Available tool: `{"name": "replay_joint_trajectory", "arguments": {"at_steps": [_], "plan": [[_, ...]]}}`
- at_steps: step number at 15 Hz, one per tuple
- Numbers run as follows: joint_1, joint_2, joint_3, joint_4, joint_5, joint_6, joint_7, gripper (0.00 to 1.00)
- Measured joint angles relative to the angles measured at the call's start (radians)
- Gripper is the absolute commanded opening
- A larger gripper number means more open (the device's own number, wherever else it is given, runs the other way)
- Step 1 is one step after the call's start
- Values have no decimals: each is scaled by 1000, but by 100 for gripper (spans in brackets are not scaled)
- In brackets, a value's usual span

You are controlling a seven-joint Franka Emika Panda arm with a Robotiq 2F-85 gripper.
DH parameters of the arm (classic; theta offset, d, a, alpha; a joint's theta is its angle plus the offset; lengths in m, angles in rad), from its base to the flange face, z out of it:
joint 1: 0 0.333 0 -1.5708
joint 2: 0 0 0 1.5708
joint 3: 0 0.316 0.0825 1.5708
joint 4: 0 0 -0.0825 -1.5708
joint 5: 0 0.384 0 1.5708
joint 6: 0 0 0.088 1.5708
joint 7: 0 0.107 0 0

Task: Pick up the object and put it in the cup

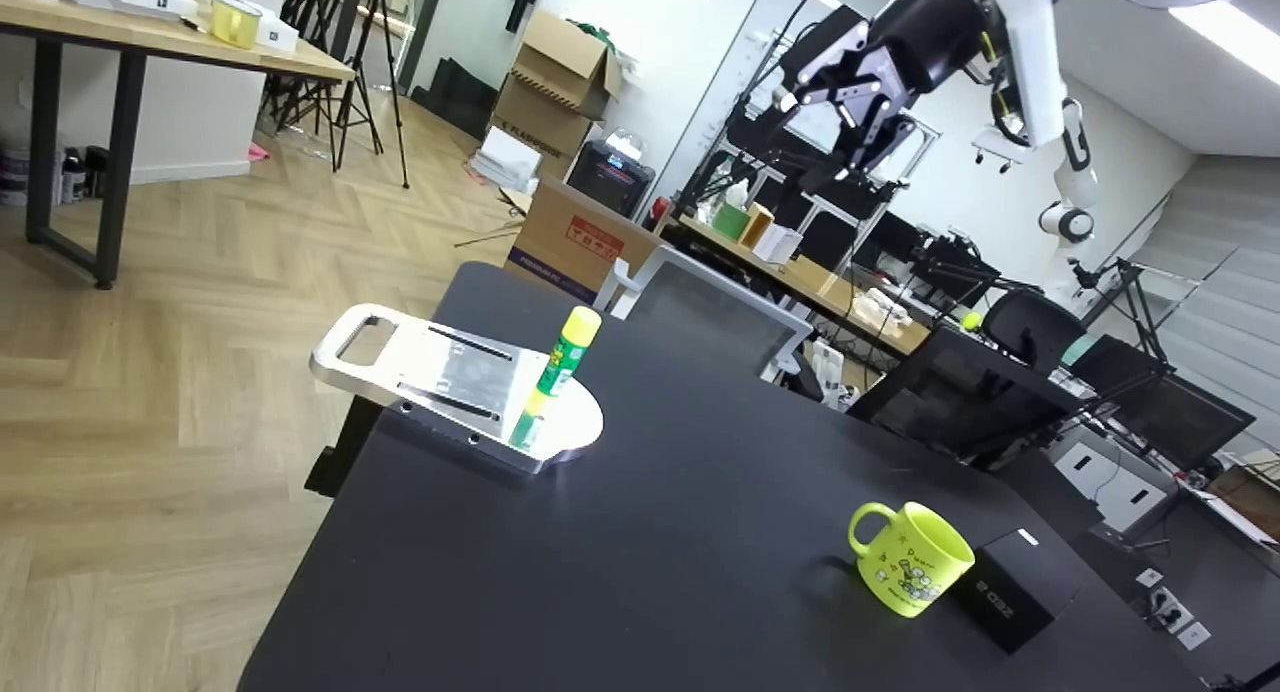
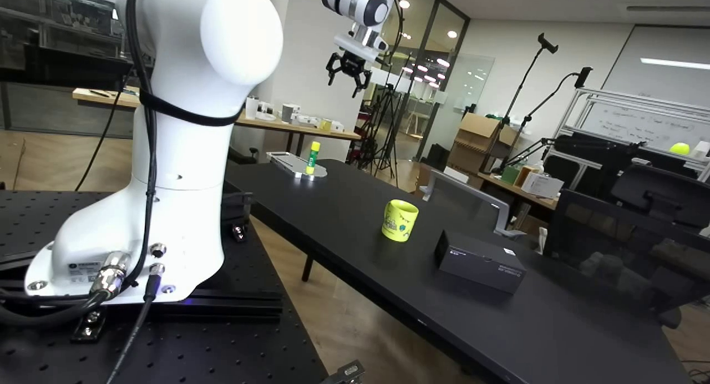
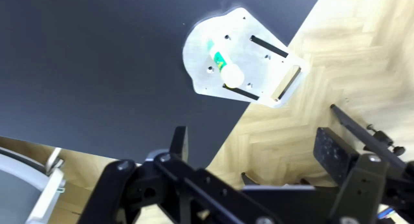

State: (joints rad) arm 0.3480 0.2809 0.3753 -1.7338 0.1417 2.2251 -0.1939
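The object, a green glue stick with a yellow cap (image 1: 568,357), stands upright on a silver metal plate (image 1: 455,364). The glue stick (image 2: 312,157) and plate (image 2: 287,161) also show in an exterior view. In the wrist view the glue stick (image 3: 220,60) stands near the rounded end of the plate (image 3: 247,52). The lime-green cup (image 1: 915,562) stands on the dark table, well away from the plate; it also shows in an exterior view (image 2: 399,220), but not in the wrist view. My gripper (image 1: 802,142) is open and empty, high above the table, in both exterior views (image 2: 343,87) and the wrist view (image 3: 255,147).
A black box (image 1: 1015,587) lies close to the cup; it also shows in an exterior view (image 2: 480,262). The plate sits by the edge of the dark table (image 1: 640,562). A grey-framed chair (image 1: 710,307) stands at the table's side. The white arm base (image 2: 172,206) stands beside the table.
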Motion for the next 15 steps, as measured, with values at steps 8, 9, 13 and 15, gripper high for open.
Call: {"name": "replay_joint_trajectory", "arguments": {"at_steps": [8, 9, 13, 15], "plan": [[18, 73, 33, 71, 19, -59, -65, 100], [18, 73, 33, 72, 20, -60, -65, 100], [27, 88, 31, 78, -9, -65, -65, 100], [42, 120, 31, 111, -35, -98, -66, 100]]}}
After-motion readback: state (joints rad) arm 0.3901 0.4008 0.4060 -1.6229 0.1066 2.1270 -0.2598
